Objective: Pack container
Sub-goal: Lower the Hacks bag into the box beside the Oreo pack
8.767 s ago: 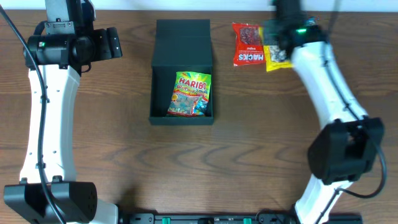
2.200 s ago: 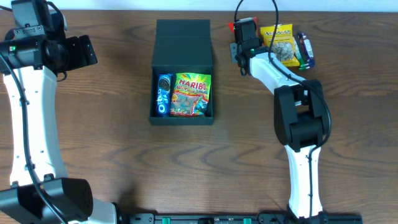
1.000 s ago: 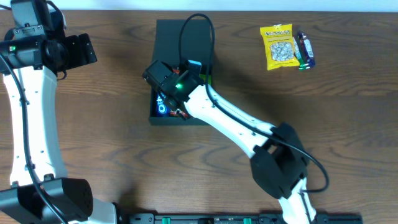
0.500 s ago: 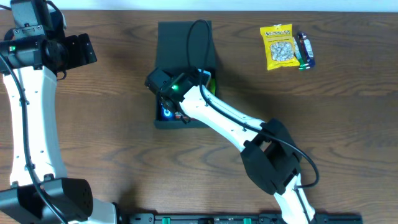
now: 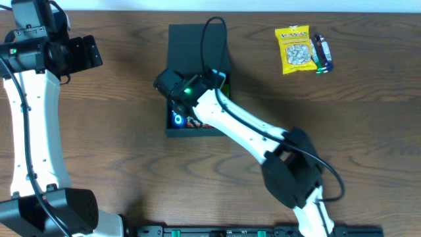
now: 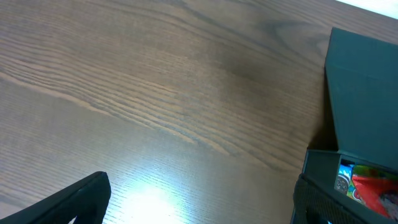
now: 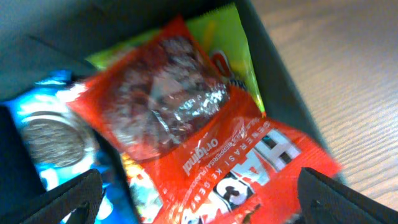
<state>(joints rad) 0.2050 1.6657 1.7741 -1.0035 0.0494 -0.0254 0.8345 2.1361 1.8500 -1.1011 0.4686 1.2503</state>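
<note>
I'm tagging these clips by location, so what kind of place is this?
Probably a robotics lab bench set up for packing trials: a white left arm and right arm stand at a wood-grain table, with a black container holding snack packets and a yellow packet waiting nearby.

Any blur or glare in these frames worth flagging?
Right wrist view: the red snack packet is smeared and soft, its print only partly readable. Left wrist view: a bright glare patch on the table, wood grain otherwise sharp. Overhead view: evenly lit and sharp, but the right arm hides much of the container.
</note>
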